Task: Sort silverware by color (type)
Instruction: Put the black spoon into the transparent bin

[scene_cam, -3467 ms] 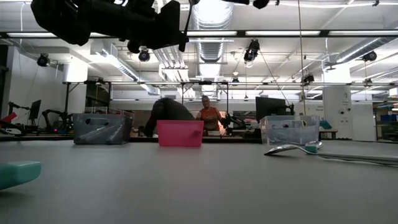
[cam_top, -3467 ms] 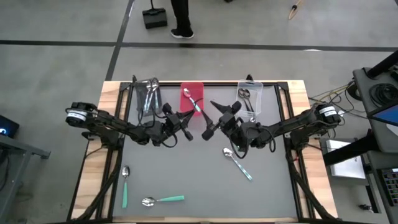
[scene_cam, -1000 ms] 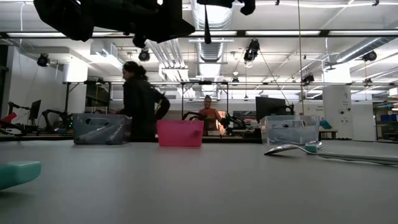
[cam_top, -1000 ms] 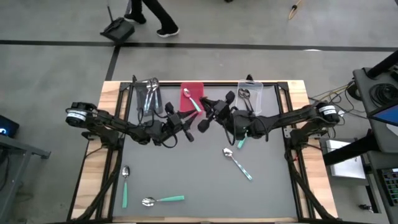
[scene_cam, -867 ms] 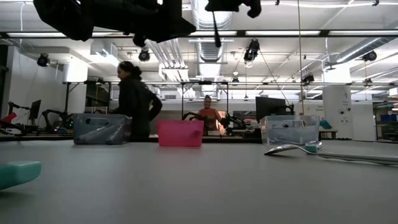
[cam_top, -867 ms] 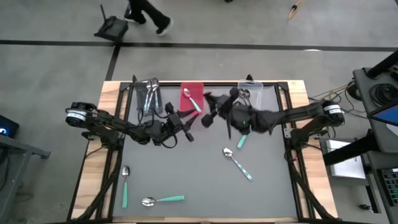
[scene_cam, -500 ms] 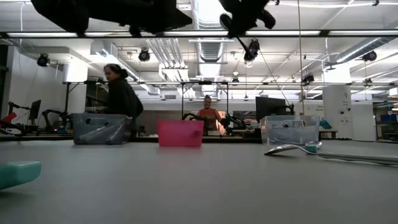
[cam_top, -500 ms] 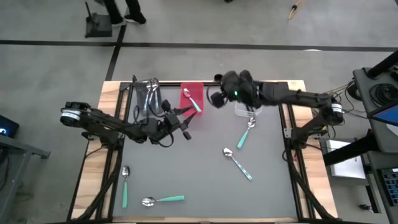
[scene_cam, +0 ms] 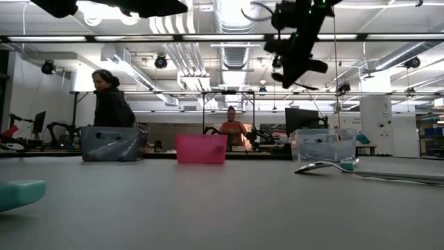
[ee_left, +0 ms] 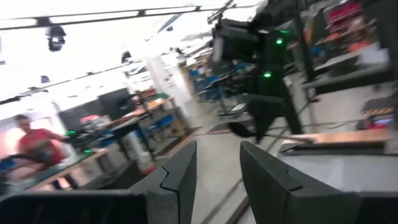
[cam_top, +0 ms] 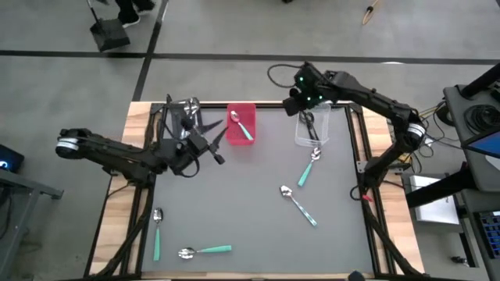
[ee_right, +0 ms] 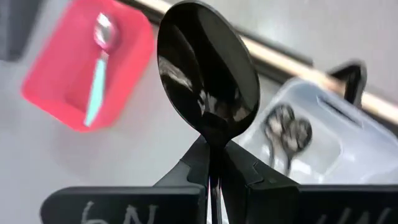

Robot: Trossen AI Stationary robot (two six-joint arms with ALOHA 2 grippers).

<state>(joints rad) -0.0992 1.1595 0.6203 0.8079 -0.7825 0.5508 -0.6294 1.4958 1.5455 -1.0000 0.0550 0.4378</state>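
Spoons on the near part of the grey table [cam_top: 234, 211]: 1 teal-handled spoon [cam_top: 205, 250] lying crosswise at the near edge, another teal-handled spoon [cam_top: 157, 231] lengthwise just left of it. 2 more teal-handled ones sit right of centre, one [cam_top: 298, 204] angled, one [cam_top: 306, 168] nearer the clear bin. Left gripper [cam_top: 209, 139] hovers above the table's far left, between the grey bin [cam_top: 186, 119] and the red bin [cam_top: 241, 124], fingers [ee_left: 180, 177] parted with nothing between them. Grey bin holds several silver utensils, count unclear. Red bin holds 1 teal-handled spoon [cam_top: 240, 126]. Clear bin [cam_top: 314, 125] at far right holds 2 spoons with dark bowls [ee_right: 286, 134]. Right gripper [cam_top: 301, 95] is raised above the far edge between the red and clear bins, clamped tight on the handle of a black spoon [ee_right: 208, 71], bowl sticking out past the fingertips. Person [scene_cam: 109, 104] in dark clothes stands beyond the table at left, another person [scene_cam: 231, 130] in orange sits farther back.
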